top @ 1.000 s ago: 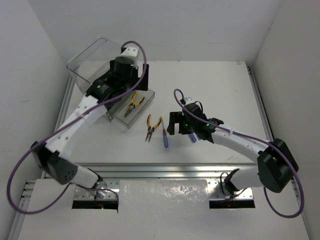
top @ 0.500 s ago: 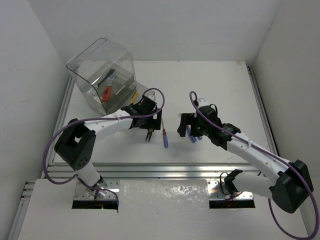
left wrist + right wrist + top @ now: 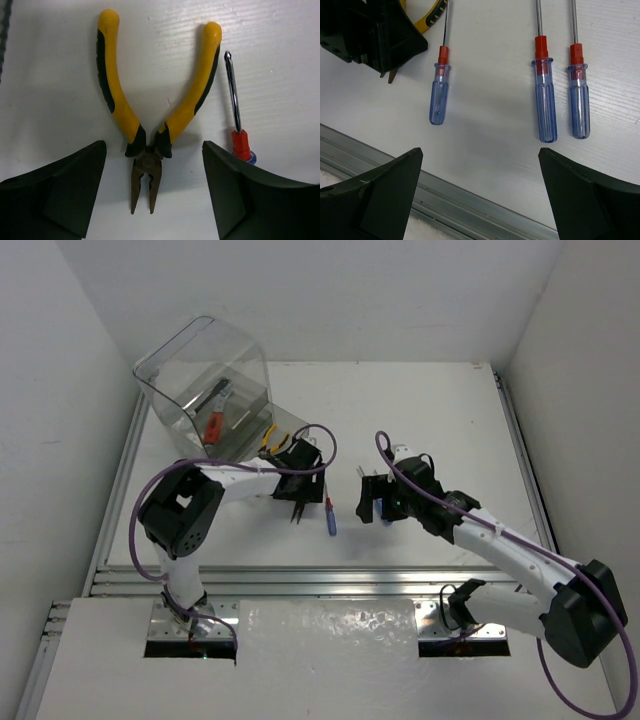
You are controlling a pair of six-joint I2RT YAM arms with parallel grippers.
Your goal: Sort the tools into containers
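Observation:
My left gripper (image 3: 152, 197) is open just above the table, straddling the nose of yellow-handled pliers (image 3: 150, 125) that lie flat; in the top view it (image 3: 298, 488) covers most of them. A second pair of yellow pliers (image 3: 268, 438) lies in a clear tray by the large clear box (image 3: 165, 375), which holds a red-handled tool (image 3: 213, 427) and a silver wrench (image 3: 218, 395). My right gripper (image 3: 482, 195) is open and empty above the table. Three blue-handled screwdrivers (image 3: 439, 95) (image 3: 545, 100) (image 3: 579, 100) lie ahead of it. No black-handled tool shows.
An aluminium rail (image 3: 445, 200) runs along the table's near edge, nearer me than my right gripper. The left gripper's black body (image 3: 370, 35) shows at the right wrist view's upper left, close to the leftmost screwdriver (image 3: 330, 515). White walls close in both sides.
My left arm has swung from the clear box down to the pliers on the table. My right gripper has shifted slightly toward the screwdrivers.

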